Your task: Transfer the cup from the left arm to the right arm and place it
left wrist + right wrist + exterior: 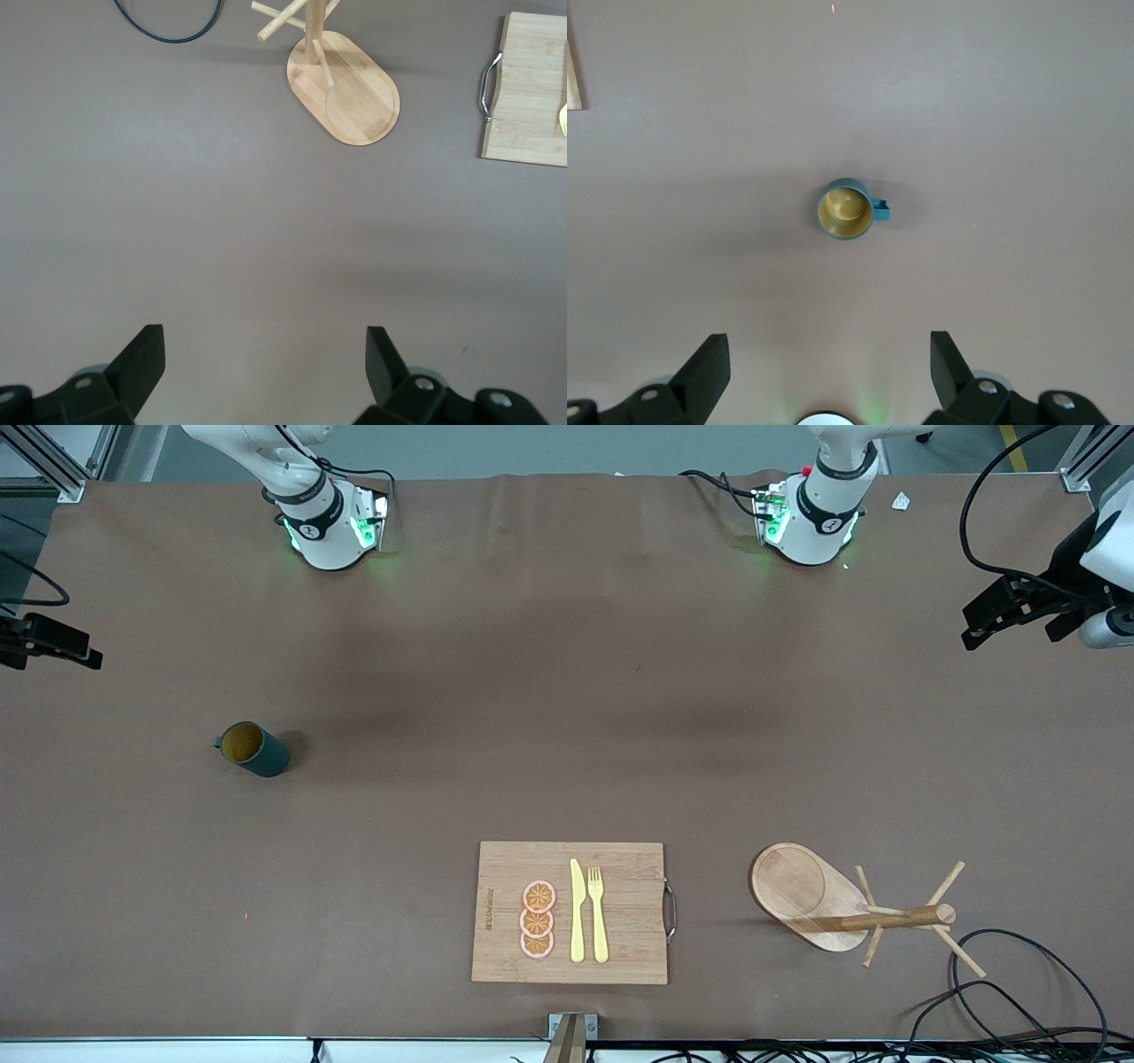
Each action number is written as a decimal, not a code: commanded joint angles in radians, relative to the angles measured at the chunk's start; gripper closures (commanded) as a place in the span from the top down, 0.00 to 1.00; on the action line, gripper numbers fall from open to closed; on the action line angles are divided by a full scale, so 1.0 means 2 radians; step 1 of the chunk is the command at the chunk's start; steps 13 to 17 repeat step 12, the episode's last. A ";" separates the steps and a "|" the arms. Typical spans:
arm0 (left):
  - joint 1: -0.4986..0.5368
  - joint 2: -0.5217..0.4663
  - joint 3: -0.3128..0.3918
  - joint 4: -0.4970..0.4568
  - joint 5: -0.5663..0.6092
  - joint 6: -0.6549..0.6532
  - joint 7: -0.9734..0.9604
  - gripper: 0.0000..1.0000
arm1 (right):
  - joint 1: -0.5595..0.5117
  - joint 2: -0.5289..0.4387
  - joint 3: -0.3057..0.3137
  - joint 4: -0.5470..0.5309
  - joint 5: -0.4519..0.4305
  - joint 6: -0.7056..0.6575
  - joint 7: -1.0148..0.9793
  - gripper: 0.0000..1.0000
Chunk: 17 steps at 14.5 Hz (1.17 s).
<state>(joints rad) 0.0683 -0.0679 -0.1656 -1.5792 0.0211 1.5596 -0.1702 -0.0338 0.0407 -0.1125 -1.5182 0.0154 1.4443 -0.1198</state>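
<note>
The cup (252, 749) is a dark teal mug with a mustard-yellow inside. It stands upright on the brown table toward the right arm's end, with its small handle on one side. It also shows in the right wrist view (846, 210), well apart from my right gripper (830, 347), which is open and empty. In the front view the right gripper (80, 653) is up at the right arm's end of the table. My left gripper (264, 341) is open and empty over bare table. In the front view the left gripper (983, 624) is up at the left arm's end.
A wooden cutting board (620, 868) with orange slices, a yellow knife and a yellow fork lies near the front camera. A wooden mug tree (797, 886) stands beside it toward the left arm's end, also in the left wrist view (354, 97). Black cables (1019, 992) lie at the corner.
</note>
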 commanded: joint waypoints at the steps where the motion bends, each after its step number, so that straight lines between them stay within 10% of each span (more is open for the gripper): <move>1: -0.003 -0.002 -0.001 0.010 -0.007 -0.010 0.023 1.00 | 0.008 -0.030 0.004 -0.026 0.004 0.007 0.018 1.00; 17: -0.017 -0.006 -0.005 0.007 -0.019 -0.048 0.092 1.00 | 0.008 -0.049 0.004 -0.033 -0.001 0.006 0.007 1.00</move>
